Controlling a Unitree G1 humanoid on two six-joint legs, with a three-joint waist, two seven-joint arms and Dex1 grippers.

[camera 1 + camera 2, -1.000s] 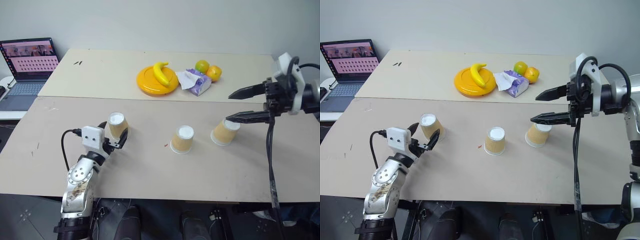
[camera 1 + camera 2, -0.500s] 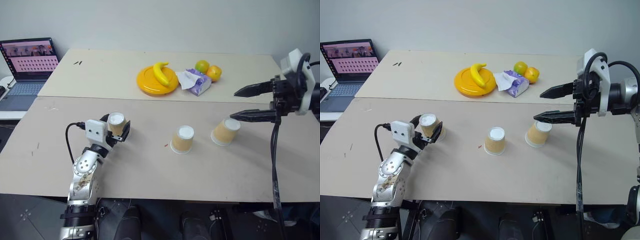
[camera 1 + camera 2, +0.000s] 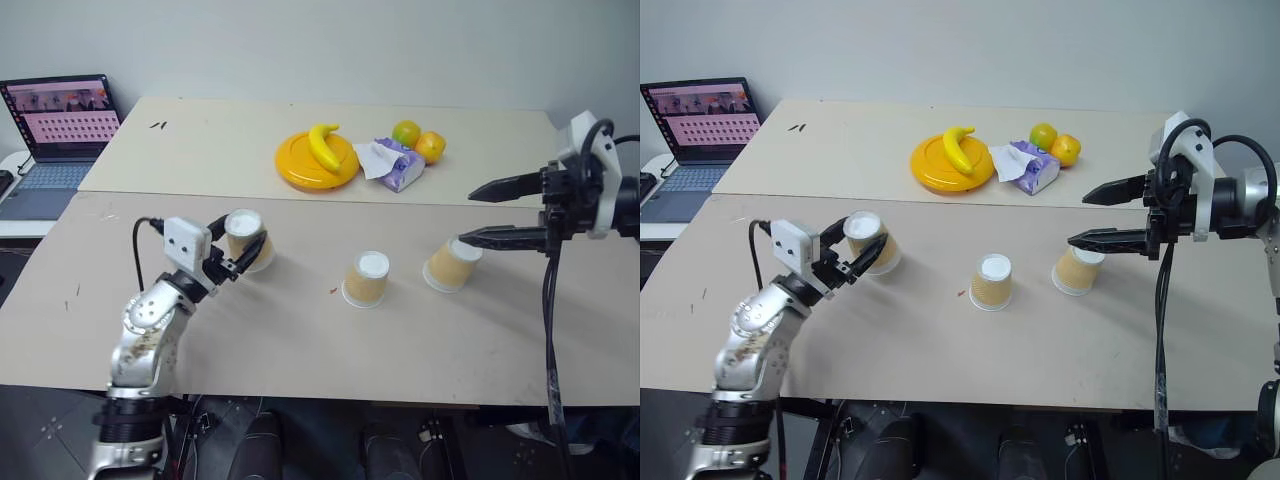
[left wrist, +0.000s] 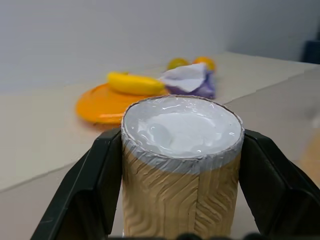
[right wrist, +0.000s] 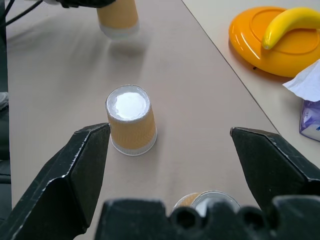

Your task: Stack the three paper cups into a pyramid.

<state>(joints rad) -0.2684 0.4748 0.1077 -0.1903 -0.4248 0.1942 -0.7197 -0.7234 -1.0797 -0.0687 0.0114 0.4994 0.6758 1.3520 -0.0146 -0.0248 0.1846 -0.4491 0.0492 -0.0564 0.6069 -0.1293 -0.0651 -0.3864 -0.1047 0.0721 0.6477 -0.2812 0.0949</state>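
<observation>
While a laptop [image 3: 62,125] sits at the far left, the left tool [image 3: 862,256] is clamped on an upside-down paper cup [image 3: 872,241], both black fingers [image 4: 95,185] pressing its ribbed sides and tilting it just above the tabletop [image 3: 300,340]. Near the middle a second cup [image 3: 366,278] stands inverted, apart from the others. Further right, the third cup [image 3: 452,263] stands on the tabletop just below the right tool [image 3: 482,212], whose fingers are spread wide around nothing.

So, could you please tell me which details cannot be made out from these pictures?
- The left cup's lower edge in the left wrist view: the picture cuts it off.
- The right cup in the right wrist view: the right hand's base hides most of it.
- The laptop screen: too small to read.
</observation>
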